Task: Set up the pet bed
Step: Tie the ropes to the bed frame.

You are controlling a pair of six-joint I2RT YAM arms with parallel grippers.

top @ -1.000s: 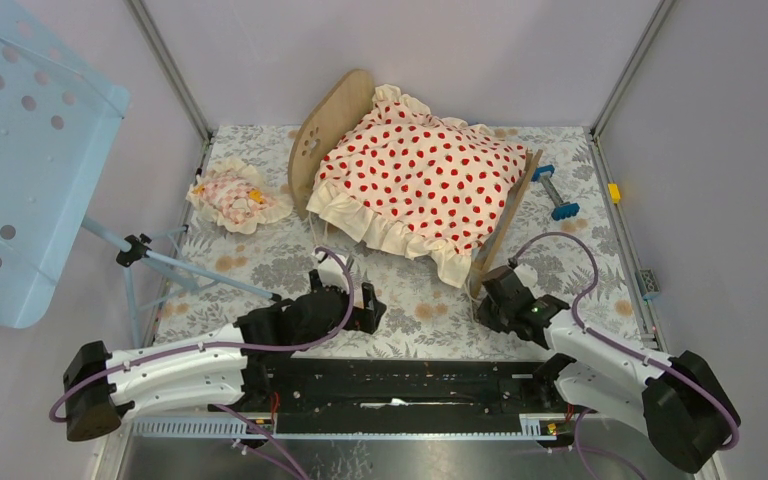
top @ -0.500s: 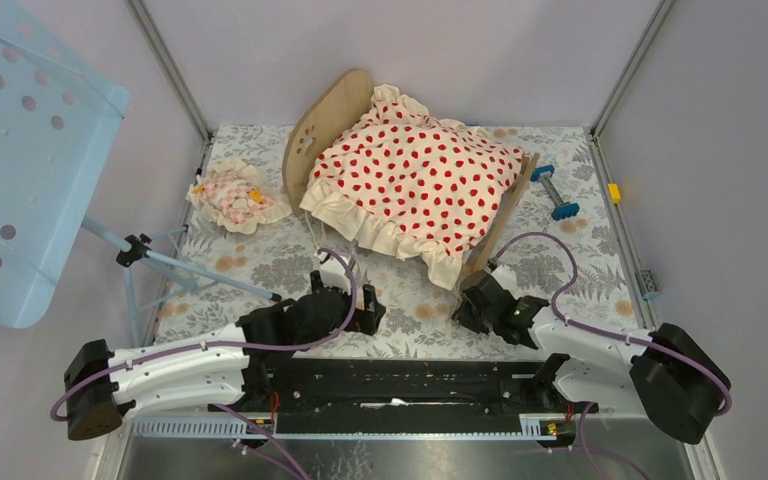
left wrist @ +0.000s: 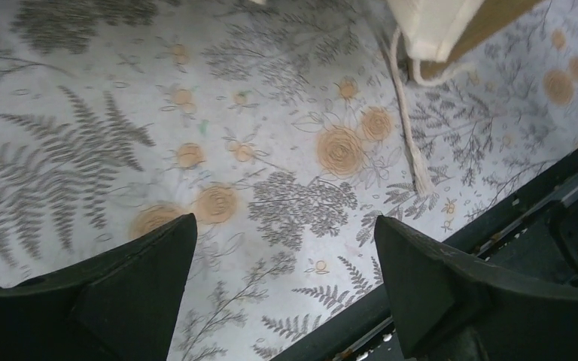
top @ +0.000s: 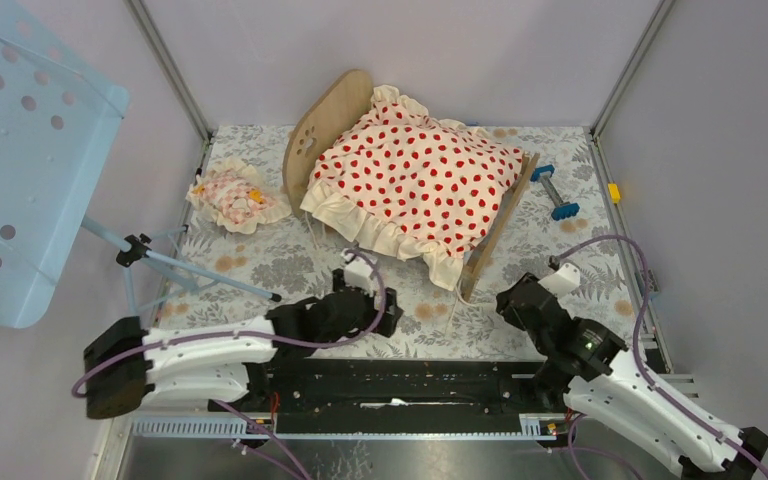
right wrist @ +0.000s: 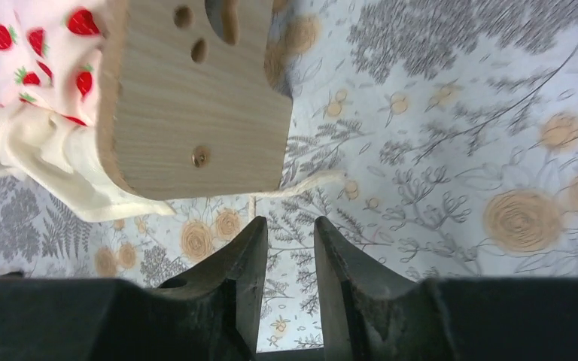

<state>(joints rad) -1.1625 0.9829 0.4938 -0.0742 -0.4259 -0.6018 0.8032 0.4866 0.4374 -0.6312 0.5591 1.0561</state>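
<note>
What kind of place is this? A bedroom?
Probably a robot test booth, not a bedroom: left arm and right arm sit at the near edge, plain panels wall in the flowery mat holding the pet bed.

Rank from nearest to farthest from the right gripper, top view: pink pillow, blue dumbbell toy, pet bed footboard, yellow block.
1. pet bed footboard: its near corner is just left of the right gripper.
2. blue dumbbell toy: farther back, right of the bed.
3. yellow block: back right, at the mat's edge.
4. pink pillow: far left, beyond the headboard side.
</note>
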